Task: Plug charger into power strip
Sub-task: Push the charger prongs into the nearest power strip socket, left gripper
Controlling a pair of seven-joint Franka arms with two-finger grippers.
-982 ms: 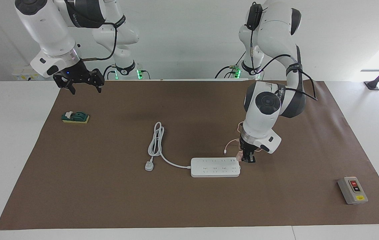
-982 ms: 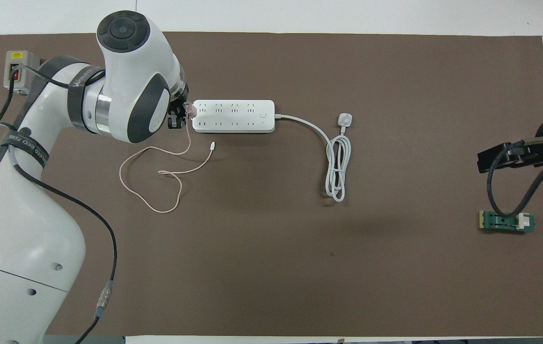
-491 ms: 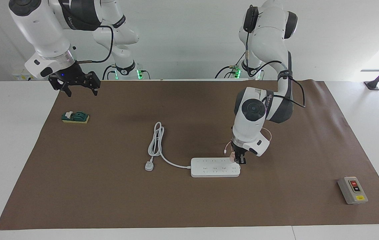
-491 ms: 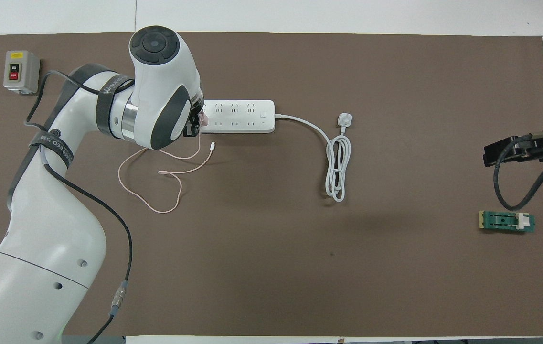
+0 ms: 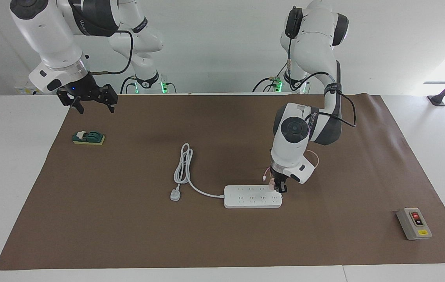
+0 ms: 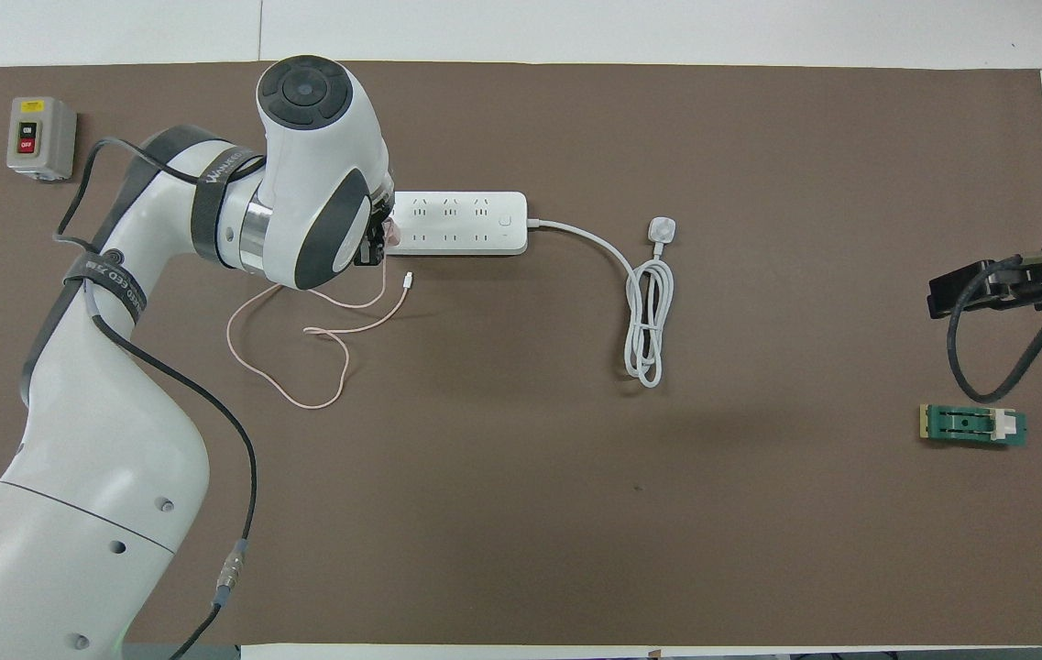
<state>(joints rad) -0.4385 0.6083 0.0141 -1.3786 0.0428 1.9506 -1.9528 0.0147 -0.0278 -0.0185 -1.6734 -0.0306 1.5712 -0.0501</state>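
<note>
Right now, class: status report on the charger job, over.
Left hand shut on charger, over end socket of power strip. Right hand open, waiting above table edge. Nothing blocking.

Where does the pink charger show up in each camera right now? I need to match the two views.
Facing view: charger sits low in the middle, in the left gripper, at the power strip's end toward the left arm.
Overhead view: charger peeks out beside the left arm's wrist, at the same end of the strip.
Shared landmark: the grey switch box.
</note>
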